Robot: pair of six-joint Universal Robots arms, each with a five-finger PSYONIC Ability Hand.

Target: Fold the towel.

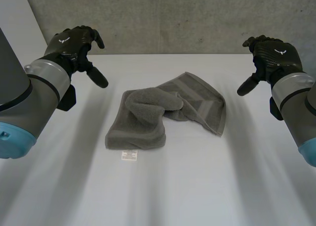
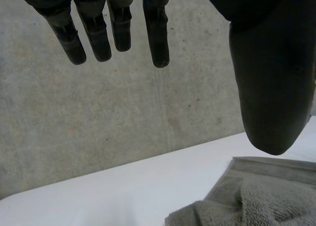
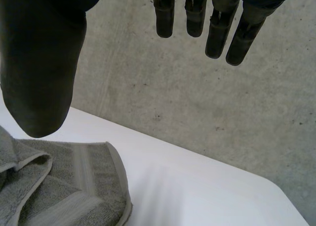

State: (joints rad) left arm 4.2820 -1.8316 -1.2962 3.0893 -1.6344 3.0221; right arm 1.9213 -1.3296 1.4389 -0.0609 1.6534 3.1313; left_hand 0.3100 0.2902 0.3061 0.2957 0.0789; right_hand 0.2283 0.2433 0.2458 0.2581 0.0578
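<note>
while towel (image 1: 168, 114) lies crumpled between, left hand (image 1: 74, 44) and right hand (image 1: 274, 55) hover clear, fingers (image 2: 158, 38) straight, empty.

Soft, even light falls across the white table (image 1: 197, 196), and it reads bright. The grey towel (image 1: 143, 132) carries gentle shading in its folds, with a thin dim shadow along its near edge. The concrete wall (image 1: 173, 18) sits mid-grey. Up close, the left hand (image 2: 269, 77) and right hand (image 3: 42, 72) go almost black against it.
</note>
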